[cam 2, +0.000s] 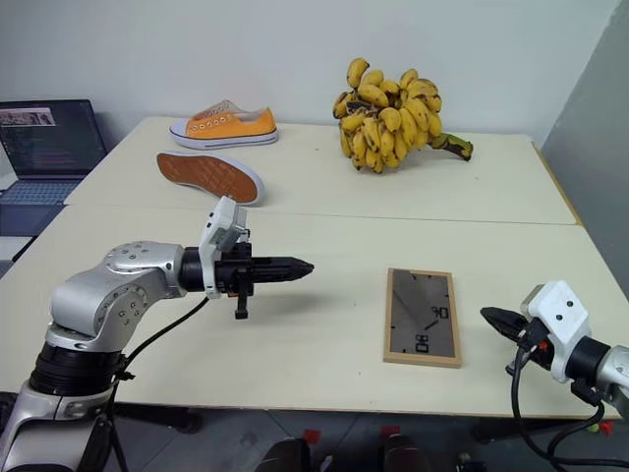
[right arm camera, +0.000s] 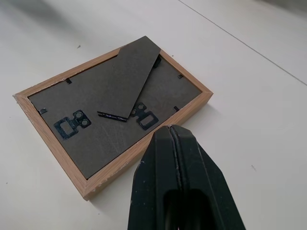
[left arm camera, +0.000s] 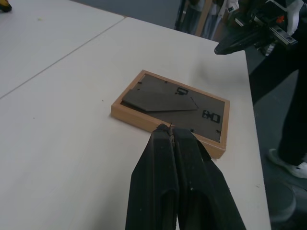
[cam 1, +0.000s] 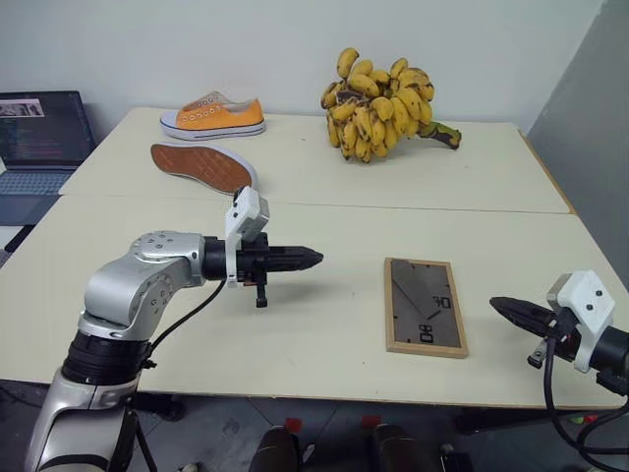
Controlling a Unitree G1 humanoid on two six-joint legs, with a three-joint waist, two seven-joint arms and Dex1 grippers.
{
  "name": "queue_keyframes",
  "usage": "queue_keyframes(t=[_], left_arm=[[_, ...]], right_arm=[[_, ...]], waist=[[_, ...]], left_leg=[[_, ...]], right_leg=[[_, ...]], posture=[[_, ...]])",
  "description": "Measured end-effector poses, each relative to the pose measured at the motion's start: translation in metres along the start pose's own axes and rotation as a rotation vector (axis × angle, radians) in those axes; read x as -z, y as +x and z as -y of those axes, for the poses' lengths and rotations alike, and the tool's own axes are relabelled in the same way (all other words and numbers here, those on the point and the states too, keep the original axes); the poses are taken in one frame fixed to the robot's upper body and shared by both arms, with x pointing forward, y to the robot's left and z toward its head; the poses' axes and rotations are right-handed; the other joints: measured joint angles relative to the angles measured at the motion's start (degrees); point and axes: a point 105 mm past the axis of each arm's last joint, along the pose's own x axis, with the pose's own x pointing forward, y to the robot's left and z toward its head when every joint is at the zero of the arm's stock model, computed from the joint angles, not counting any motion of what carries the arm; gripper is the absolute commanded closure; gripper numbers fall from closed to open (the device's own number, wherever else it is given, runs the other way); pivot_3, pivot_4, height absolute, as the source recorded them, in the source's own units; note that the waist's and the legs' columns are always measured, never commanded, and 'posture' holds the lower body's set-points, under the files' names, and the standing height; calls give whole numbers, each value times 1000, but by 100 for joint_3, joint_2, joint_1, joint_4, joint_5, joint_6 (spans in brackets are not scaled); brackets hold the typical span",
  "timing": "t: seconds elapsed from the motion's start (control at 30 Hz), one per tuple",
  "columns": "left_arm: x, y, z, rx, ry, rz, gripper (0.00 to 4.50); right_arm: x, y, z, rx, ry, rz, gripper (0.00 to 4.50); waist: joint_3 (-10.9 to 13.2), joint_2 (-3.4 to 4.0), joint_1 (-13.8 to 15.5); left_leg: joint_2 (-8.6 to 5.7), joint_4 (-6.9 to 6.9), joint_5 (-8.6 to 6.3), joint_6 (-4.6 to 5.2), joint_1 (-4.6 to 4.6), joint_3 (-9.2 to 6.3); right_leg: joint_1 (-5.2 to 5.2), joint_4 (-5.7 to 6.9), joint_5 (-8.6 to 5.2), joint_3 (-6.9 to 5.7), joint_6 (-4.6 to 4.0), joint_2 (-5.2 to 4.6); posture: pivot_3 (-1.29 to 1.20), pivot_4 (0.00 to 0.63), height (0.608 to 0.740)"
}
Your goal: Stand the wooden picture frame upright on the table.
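Wooden picture frame (cam 1: 426, 306) lies flat, face down, near the worktop's (cam 1: 324, 324) front edge toward its right corner, long axis running front to back. Its dark back panel with folded strut faces up; its two black hanging loops are in view. Left end effector (cam 1: 313, 258) and right end effector (cam 1: 497, 305) flank it, both apart, fingers pressed together, holding nothing.

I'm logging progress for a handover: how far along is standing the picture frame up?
Nothing looks done: the wooden picture frame lies flat, back panel up, strut folded, on the table. Nothing is in hand; the left claw and right claw are both shut, one on either side of the frame, clear of it. Left: grasp it, open the strut, stand it.
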Motion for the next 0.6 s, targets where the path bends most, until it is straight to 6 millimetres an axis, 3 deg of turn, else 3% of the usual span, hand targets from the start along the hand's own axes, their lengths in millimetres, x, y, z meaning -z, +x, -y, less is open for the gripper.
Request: queue_keyframes(t=[0.23, 0.6], left_arm=[[4, 3, -7, -57, -8, -15, 4493], [16, 8, 0, -17, -50, -109, 4493]], right_arm=[[-3, 1, -2, -5, 14, 10, 4500], [-6, 2, 1, 14, 9, 22, 4500]], waist=[[0, 0, 0], [0, 0, 5]], left_leg=[[0, 2, 0, 0, 1, 0], [0, 3, 0, 0, 1, 0]], right_leg=[[1, 2, 1, 1, 3, 0], [0, 3, 1, 1, 2, 0]], posture=[[0, 150, 740], [0, 150, 740]])
